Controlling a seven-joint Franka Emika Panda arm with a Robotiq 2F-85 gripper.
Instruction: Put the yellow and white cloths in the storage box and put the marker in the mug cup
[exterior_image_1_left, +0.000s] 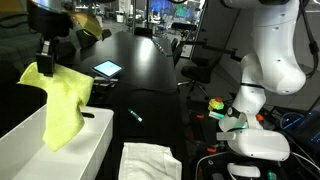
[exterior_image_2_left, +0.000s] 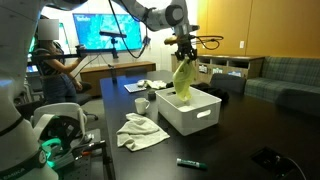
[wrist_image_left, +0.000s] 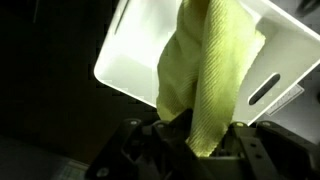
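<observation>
Hanging from our gripper (exterior_image_2_left: 182, 60), the yellow cloth (exterior_image_1_left: 65, 105) droops straight below the jaws, which are clamped tight on its top edge. Its lower end dangles at the open storage box (exterior_image_2_left: 203, 117) directly beneath the tool. Below and off to one side, we see the white cloth (exterior_image_2_left: 140, 132) crumpled on the dark table (exterior_image_2_left: 245, 140) beside the box, a mug (exterior_image_2_left: 141, 104) near it, and the marker (exterior_image_2_left: 191, 162) farther out.
</observation>
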